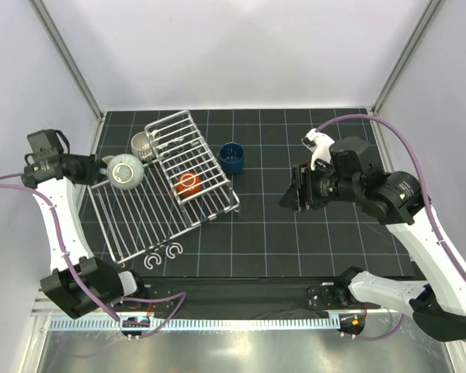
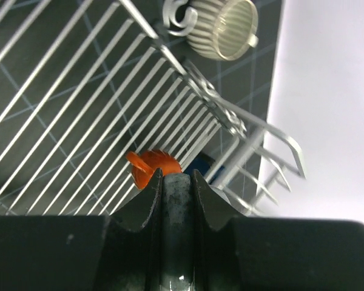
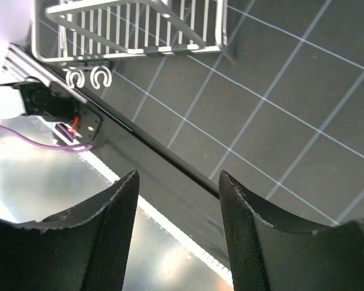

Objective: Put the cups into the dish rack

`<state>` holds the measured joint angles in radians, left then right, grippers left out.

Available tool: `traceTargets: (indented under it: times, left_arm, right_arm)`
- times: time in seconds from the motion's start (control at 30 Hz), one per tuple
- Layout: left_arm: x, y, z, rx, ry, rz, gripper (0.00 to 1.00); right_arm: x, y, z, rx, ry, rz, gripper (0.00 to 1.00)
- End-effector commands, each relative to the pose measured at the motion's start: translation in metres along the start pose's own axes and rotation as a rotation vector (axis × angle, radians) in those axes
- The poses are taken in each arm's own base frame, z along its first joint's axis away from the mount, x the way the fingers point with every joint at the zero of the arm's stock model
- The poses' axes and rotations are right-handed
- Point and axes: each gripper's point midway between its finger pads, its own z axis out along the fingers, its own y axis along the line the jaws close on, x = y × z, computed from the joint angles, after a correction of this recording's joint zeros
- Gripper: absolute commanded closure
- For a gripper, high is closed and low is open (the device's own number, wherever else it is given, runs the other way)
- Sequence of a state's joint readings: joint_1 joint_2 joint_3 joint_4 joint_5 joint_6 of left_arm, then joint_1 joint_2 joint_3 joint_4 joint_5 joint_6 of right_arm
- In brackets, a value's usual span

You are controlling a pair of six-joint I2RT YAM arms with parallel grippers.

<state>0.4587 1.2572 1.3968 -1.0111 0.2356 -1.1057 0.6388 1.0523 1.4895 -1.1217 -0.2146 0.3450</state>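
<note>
**Loading of the dish rack, overhead and wrist views.** The left gripper [image 1: 107, 170] is clamped on a speckled light-grey ceramic mug [image 1: 126, 172]. The mug hangs at the far-left edge of the silver-white wire dish rack [image 1: 140, 225], over its flat slatted tray. Whether it touches the wires cannot be told.

An orange-red glazed cup [image 1: 189, 184] already sits in the raised basket section. A dark blue cup [image 1: 232, 158] stands on the black gridded mat [image 1: 334, 249], just beside the basket's far-right corner. A cream cup with dark stripes [image 1: 142, 143] sits just beyond the rack's far edge, near the held mug. Two small white C-shaped hooks [image 1: 162, 256] lie at the rack's near edge.

The right gripper [image 1: 290, 196] hovers well apart from the rack. Its fingers [image 3: 112, 230] are spread, with nothing between them.

**Step in hand, as judged:** setting the grey mug onto the rack. A good placement carries the mug inward over the slats and away from the striped cup. It then lowers the mug until the wires bear it, and only then parts the fingers. Releasing from height risks the mug rolling off the tray edge.
</note>
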Motion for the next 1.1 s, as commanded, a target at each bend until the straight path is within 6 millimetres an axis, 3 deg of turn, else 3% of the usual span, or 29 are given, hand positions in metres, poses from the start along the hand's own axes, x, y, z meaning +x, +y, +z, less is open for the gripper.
traceTargets:
  times: [0.0, 0.17, 0.43, 0.67, 0.8, 0.97, 1.07]
  left_arm:
    - [-0.024, -0.016, 0.012, 0.055, -0.090, -0.107, 1.00]
    - [-0.022, -0.002, 0.041, 0.028, -0.073, -0.257, 1.00]
    - [-0.023, 0.028, 0.076, -0.099, -0.082, -0.270, 1.00]
    - [-0.007, 0.040, 0.112, -0.150, -0.024, -0.292, 1.00]
    - [-0.004, 0.036, 0.133, -0.130, 0.005, -0.309, 1.00]
    - [-0.013, 0.027, 0.133, -0.121, -0.023, -0.273, 1.00]
    - [0.005, 0.029, 0.148, -0.113, 0.082, -0.278, 1.00]
  right_arm:
    - [-0.001, -0.007, -0.015, 0.038, -0.014, -0.050, 0.43]
    - [0.001, -0.018, -0.018, 0.081, -0.003, -0.034, 0.43]
    - [-0.003, -0.033, -0.032, 0.171, 0.002, -0.037, 0.43]
    - [-0.012, -0.040, -0.037, 0.220, 0.003, -0.034, 0.43]
    - [-0.017, -0.039, -0.035, 0.222, 0.000, -0.026, 0.43]
    - [-0.019, -0.042, -0.034, 0.236, -0.006, -0.014, 0.43]
    - [-0.020, -0.043, -0.033, 0.240, -0.009, -0.008, 0.43]
